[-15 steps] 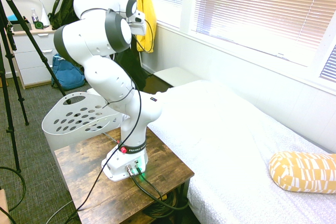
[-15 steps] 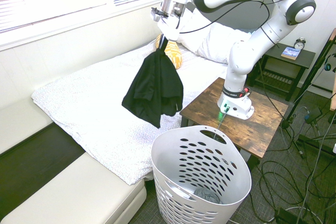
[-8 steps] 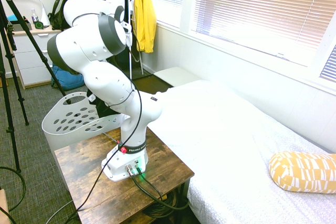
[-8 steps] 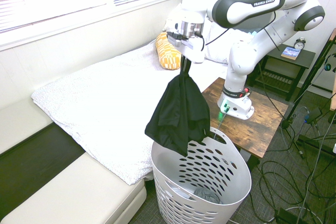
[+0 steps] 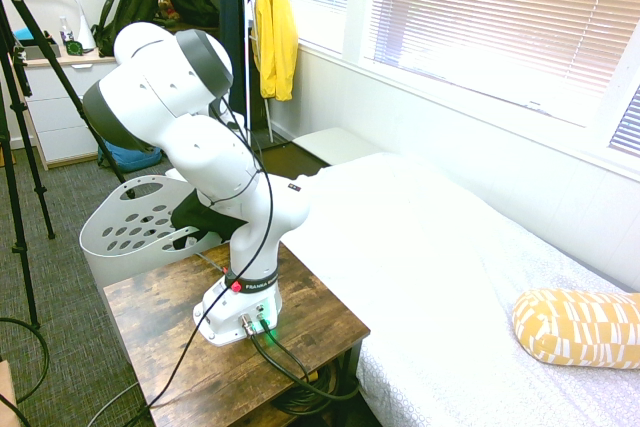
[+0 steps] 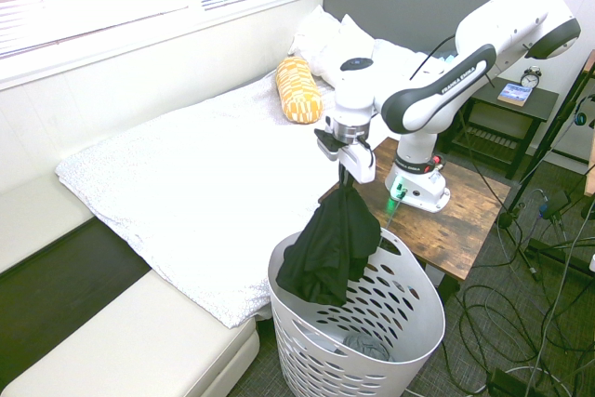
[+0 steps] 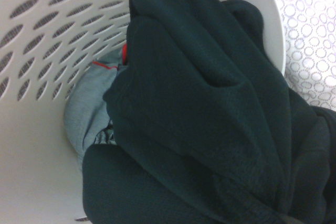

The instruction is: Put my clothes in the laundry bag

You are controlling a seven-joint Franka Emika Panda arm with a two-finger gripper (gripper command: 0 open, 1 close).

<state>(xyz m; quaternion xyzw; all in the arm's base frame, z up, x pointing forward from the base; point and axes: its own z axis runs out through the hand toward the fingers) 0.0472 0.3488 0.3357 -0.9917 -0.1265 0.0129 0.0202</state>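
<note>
Jaws were clamped tight on a pinched bunch at the top of the black garment (image 6: 331, 244), gripper (image 6: 348, 174) pointing straight down over the laundry basket (image 6: 420, 323). Fabric hung as one limp drape from that single pinch, no shape of its own, folds collapsing under gravity. Looked light, soft, thin knit; prob not slippery, weave seemed matte in the wrist view.

Lower half of the garment (image 7: 210, 119) was already inside the basket mouth, on the side nearest the bed (image 6: 186, 183), with one lobe draped close to or over that rim, couldn't tell if it touched. Upper part was above rim level, hanging free. Wrist view showed the basket wall (image 7: 42, 19) w/ oval holes and a grey piece of cloth with red trim (image 7: 86, 108) lying at the bottom, under the black fabric.

Handling judgement: a pinch on a bunched fold is the right hold for this, nothing stiff to grab. Risk is snagging, a loose lobe could catch on the rim and hang outside when let go. Nothing fragile, a drop wouldn't hurt it. From the first exterior cam the arm blocked most of it; only a dark bit of cloth (image 5: 200, 219) showed by the basket (image 5: 130, 227).
</note>
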